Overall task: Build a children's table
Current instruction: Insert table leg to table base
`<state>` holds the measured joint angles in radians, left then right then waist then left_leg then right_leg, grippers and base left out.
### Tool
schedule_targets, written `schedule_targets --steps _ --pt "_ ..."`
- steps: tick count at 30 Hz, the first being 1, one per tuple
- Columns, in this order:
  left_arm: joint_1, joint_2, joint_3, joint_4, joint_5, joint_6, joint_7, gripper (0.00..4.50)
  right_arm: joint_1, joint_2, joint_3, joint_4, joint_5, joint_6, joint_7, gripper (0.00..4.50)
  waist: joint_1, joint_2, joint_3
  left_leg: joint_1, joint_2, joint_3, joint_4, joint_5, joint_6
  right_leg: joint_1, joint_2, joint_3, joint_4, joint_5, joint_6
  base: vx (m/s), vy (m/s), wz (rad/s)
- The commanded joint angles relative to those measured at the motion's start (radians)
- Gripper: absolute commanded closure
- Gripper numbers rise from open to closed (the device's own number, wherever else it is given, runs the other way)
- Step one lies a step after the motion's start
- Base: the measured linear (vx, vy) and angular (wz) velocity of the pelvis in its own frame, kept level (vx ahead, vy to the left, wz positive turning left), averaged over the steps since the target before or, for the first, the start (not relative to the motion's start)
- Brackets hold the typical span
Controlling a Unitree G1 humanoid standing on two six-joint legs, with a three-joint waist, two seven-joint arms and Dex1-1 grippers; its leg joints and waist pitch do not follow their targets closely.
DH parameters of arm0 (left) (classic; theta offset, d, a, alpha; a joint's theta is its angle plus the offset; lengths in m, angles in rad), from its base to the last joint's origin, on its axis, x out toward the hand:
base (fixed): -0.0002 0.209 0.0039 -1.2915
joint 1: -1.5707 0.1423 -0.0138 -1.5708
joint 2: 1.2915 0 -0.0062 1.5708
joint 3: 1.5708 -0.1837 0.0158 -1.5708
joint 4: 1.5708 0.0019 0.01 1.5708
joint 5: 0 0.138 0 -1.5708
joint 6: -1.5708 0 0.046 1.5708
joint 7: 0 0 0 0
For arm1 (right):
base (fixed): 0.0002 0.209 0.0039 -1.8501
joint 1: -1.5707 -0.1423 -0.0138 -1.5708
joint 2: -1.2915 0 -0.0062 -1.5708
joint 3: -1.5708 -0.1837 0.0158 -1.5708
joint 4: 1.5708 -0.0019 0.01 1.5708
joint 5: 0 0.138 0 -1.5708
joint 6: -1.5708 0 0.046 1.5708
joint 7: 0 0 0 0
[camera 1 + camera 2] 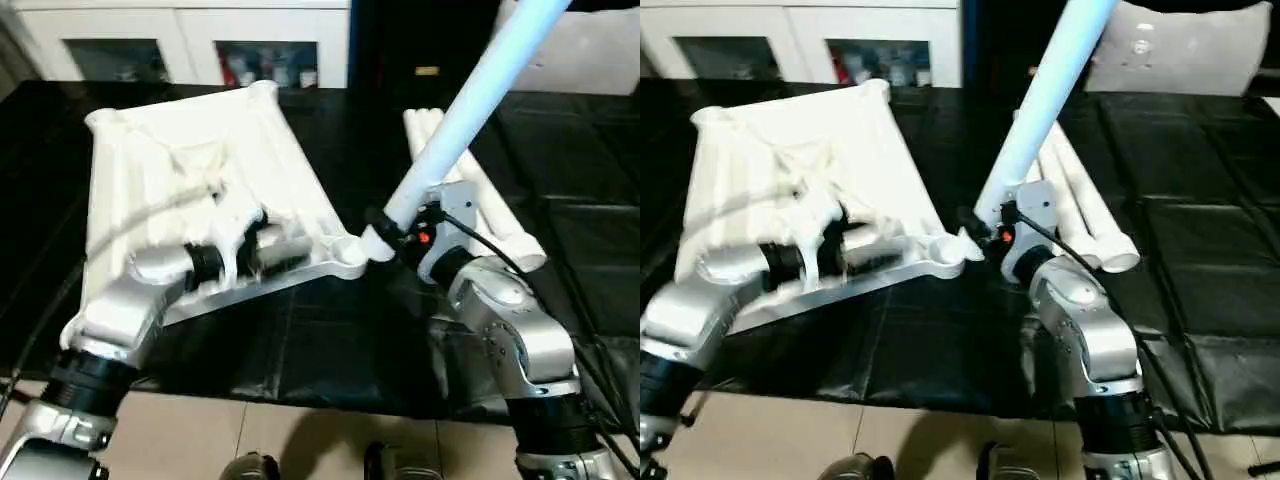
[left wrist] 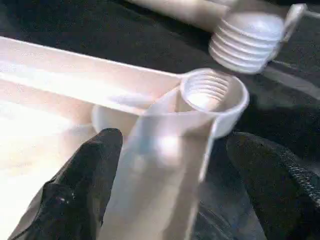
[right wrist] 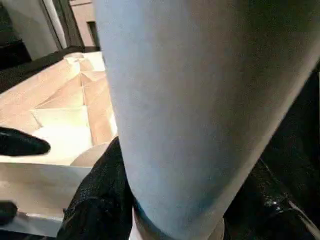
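The white table top point(image 1: 190, 190) lies upside down on the black sheet-covered counter point(image 1: 330, 340), its ribbed underside facing up and its far edge toward the white cabinets point(image 1: 180, 45) at the back of the room. It sits on the left half of the counter, turned at an angle so that one near corner points toward the middle.

That near corner carries a round corner socket point(image 2: 212, 95), and the left wrist view shows the thread inside it. The left gripper point(image 2: 175, 165) reaches in over the near edge of the top with its jaws standing wide apart, one black finger point(image 2: 85, 185) on each side of the rib that runs up to the socket. Whether the fingers actually press on the plastic, I cannot tell; they look to straddle it rather than clamp it.

The right gripper point(image 1: 395, 230) has its jaws closed around the lower part of a long white leg point(image 1: 470, 110), which slants up and away to the right, out past the top of the view. The leg's threaded end point(image 2: 247, 40) hangs just beside the socket, close above its rim but not inside it.

Three more spare legs point(image 1: 1085, 215) lie side by side on the counter behind the right arm, well clear of the table top.
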<state>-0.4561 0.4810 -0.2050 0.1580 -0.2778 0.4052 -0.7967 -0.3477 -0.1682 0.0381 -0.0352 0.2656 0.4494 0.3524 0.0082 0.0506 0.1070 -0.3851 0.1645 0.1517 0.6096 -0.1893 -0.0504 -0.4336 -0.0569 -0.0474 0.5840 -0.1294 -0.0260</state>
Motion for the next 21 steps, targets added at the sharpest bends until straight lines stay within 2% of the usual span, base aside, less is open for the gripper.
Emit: schedule_targets --steps 1,2,3,6,10,11,12,16,18,20,21 --pt "-0.008 -0.003 -0.012 0.036 0.014 -0.063 -0.049 0.54 -0.006 0.002 -0.010 -0.025 0.010 -0.013 0.007 2.59 0.001 0.011 -0.091 0.013 0.036 -0.005 -0.071 -0.177 0.022 0.074 -0.062 0.037 -0.060 -0.272 -0.193 0.000 0.000 0.00" --pt "-0.011 -0.004 -0.015 0.051 0.021 -0.086 -0.061 0.83 -0.005 0.002 -0.012 -0.029 0.010 -0.016 0.004 2.59 0.000 0.006 -0.091 0.012 0.035 -0.004 -0.070 -0.177 0.023 0.074 -0.063 0.038 -0.060 -0.279 -0.188 0.000 0.000 0.00" --pt "-0.029 -0.007 -0.019 0.086 0.023 -0.081 -0.072 0.91 -0.004 0.015 -0.018 -0.034 -0.003 -0.091 -0.007 2.59 -0.001 0.007 -0.088 0.013 0.035 -0.003 -0.070 -0.182 0.025 0.071 -0.063 0.039 -0.064 -0.294 -0.181 0.000 0.000 0.00" --pt "-0.066 -0.016 -0.037 0.155 0.029 -0.062 -0.099 1.11 0.012 -0.005 0.002 -0.086 0.001 0.006 -0.007 2.59 -0.001 0.007 -0.088 0.015 0.034 -0.004 -0.071 -0.168 0.023 0.073 -0.059 0.039 -0.060 -0.283 -0.176 0.000 0.000 0.00" --pt "-0.095 -0.026 -0.051 0.228 0.067 -0.086 -0.099 1.45 0.034 -0.017 0.002 -0.104 0.011 0.005 0.019 2.59 -0.001 0.005 -0.088 0.012 0.034 -0.003 -0.070 -0.170 0.030 0.074 -0.061 0.040 -0.064 -0.284 -0.180 0.000 0.000 0.00" --pt "-0.101 -0.032 -0.046 0.243 0.068 -0.092 -0.097 1.45 0.037 -0.016 -0.003 -0.104 0.015 0.006 0.018 2.59 -0.001 0.010 -0.088 0.012 0.033 -0.004 -0.069 -0.169 0.030 0.074 -0.063 0.039 -0.063 -0.288 -0.180 0.000 0.000 0.00" --pt "-0.114 -0.041 -0.039 0.267 0.067 -0.096 -0.093 1.77 0.045 -0.020 -0.005 -0.103 0.014 0.001 0.022 2.59 -0.002 0.006 -0.088 0.011 0.032 -0.004 -0.068 -0.171 0.030 0.075 -0.062 0.039 -0.066 -0.292 -0.179 0.000 0.000 0.00" --pt "-0.117 -0.045 -0.045 0.275 0.068 -0.097 -0.124 1.94 0.062 -0.027 0.002 -0.121 0.024 0.003 0.036 2.59 -0.003 0.005 -0.087 0.010 0.035 -0.005 -0.070 -0.173 0.033 0.076 -0.064 0.038 -0.065 -0.288 -0.189 0.000 0.000 0.00" --pt "-0.118 -0.041 -0.061 0.286 0.087 -0.109 -0.128 2.28 0.071 -0.037 0.013 -0.136 0.024 0.014 0.046 2.59 -0.002 0.004 -0.087 0.011 0.035 -0.004 -0.069 -0.174 0.038 0.076 -0.064 0.038 -0.068 -0.305 -0.184 0.000 0.000 0.00" --pt "-0.124 -0.035 -0.078 0.319 0.121 -0.129 -0.129 2.31 0.078 -0.039 0.018 -0.149 0.029 0.028 0.056 2.59 -0.004 0.002 -0.085 0.009 0.035 -0.005 -0.071 -0.172 0.042 0.076 -0.062 0.038 -0.067 -0.305 -0.177 0.000 0.000 0.00" --pt "-0.126 -0.035 -0.080 0.326 0.127 -0.132 -0.129 2.54 0.078 -0.039 0.017 -0.151 0.030 0.032 0.057 2.59 -0.004 0.003 -0.084 0.011 0.035 -0.005 -0.071 -0.180 0.043 0.074 -0.062 0.037 -0.069 -0.319 -0.172 0.000 0.000 0.00"
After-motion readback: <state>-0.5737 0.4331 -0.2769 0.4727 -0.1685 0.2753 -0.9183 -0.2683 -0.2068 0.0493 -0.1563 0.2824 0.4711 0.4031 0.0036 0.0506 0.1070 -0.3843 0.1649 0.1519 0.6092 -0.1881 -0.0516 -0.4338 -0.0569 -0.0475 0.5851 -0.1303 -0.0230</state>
